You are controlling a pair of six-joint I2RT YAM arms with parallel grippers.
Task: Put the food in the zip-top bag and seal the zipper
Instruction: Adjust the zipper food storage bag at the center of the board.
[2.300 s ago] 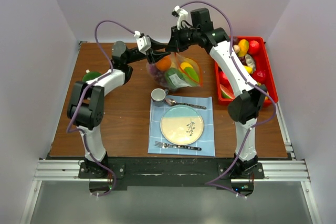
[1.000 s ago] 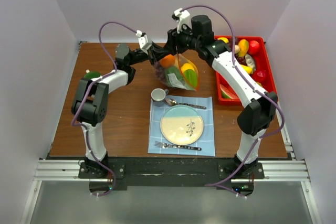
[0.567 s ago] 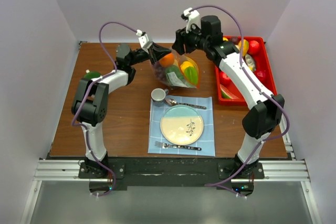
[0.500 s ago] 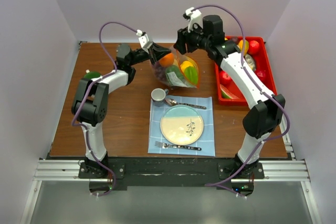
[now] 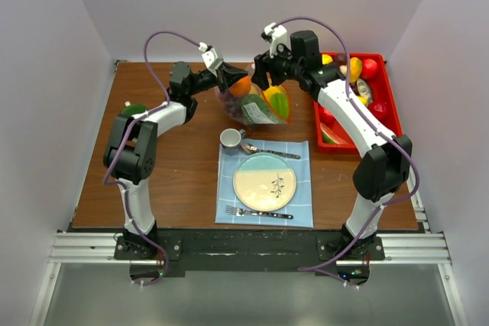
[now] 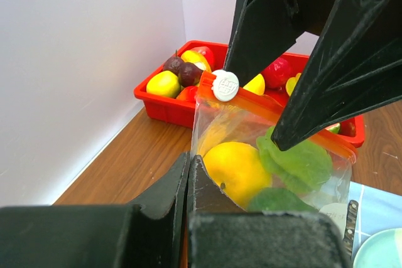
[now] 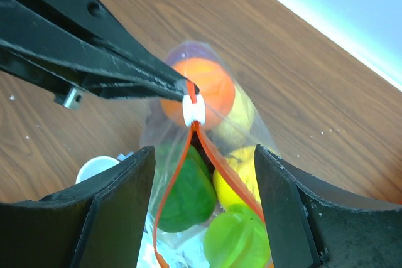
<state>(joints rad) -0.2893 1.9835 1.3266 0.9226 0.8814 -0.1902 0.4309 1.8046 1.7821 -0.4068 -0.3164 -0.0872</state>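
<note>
Filled bag (image 5: 260, 106) at the far middle of the desk (image 5: 176, 166), zipper (image 7: 171, 187) gaping

The left fingers (image 7: 107, 70) pinch the bag's corner at the slider (image 7: 193, 110); the right fingers (image 7: 116, 208), spread and holding nothing, straddle the zipper, which runs from the slider toward them.

Right gripper off the bag mouth; bag still hanging.
The right gripper (image 5: 260, 79), earlier pressed close against the left gripper (image 5: 227, 75) at the bag (image 5: 263, 108) mouth, slid right along the zipper (image 6: 251, 101), drew clear, and now hangs above it with jaws apart. The right arm (image 5: 359, 124) has swung its elbow out rightwards. The bag still hangs, much the same in width and shape.
</note>
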